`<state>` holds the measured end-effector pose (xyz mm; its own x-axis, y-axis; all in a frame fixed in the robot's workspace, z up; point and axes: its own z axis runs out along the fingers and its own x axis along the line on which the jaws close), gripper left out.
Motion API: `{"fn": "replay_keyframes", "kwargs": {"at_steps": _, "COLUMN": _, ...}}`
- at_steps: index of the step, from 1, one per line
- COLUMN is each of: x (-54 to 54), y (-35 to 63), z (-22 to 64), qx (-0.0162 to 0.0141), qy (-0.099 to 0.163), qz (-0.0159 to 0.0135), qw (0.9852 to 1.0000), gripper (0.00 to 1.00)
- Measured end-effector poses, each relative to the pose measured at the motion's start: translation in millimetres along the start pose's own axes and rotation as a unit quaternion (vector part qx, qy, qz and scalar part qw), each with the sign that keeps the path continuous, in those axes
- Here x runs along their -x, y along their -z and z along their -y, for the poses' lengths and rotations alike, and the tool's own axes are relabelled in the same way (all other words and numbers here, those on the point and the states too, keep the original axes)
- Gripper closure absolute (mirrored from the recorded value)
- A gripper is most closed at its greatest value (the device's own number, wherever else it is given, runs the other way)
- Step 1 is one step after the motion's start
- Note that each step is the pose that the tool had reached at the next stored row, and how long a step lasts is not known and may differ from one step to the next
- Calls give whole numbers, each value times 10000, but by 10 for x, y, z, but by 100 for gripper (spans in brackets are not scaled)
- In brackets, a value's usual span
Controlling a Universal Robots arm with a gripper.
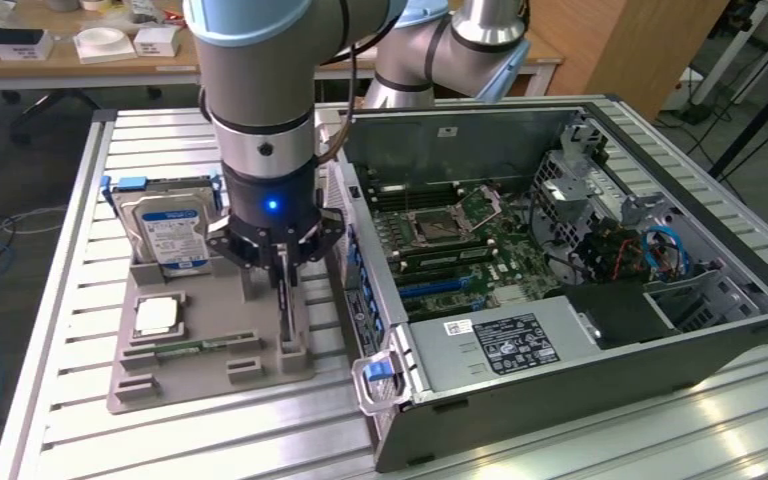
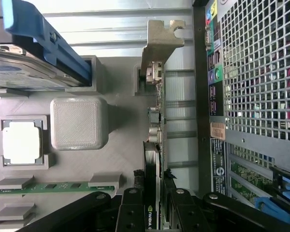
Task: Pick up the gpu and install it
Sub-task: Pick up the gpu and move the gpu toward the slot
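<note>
The end effector (image 2: 153, 195) pinches the gpu (image 2: 152, 159) upright in its tray (image 2: 121, 154); a skewed lift could jam its bracket (image 2: 160, 41).

My arm (image 1: 267, 100) blocks only the top edge of the gpu (image 2: 159, 48) in the exterior view. Hard drive (image 1: 171, 235) label's print is too small to read, lol.

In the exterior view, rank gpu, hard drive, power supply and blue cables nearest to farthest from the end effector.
1. gpu, between the end effector's fingers.
2. hard drive, the exterior view's left, same tray.
3. power supply, inside the case.
4. blue cables, far on the exterior view's right.
</note>
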<state>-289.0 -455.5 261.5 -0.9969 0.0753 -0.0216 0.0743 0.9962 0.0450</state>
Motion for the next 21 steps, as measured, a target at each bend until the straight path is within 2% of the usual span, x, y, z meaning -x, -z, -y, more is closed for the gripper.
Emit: {"fn": "replay_keyframes", "kwargs": {"at_steps": 21, "x": 5, "y": 228, "z": -10, "qx": 0, "qy": 0, "qz": 0, "qw": 10000, "gripper": 74}}
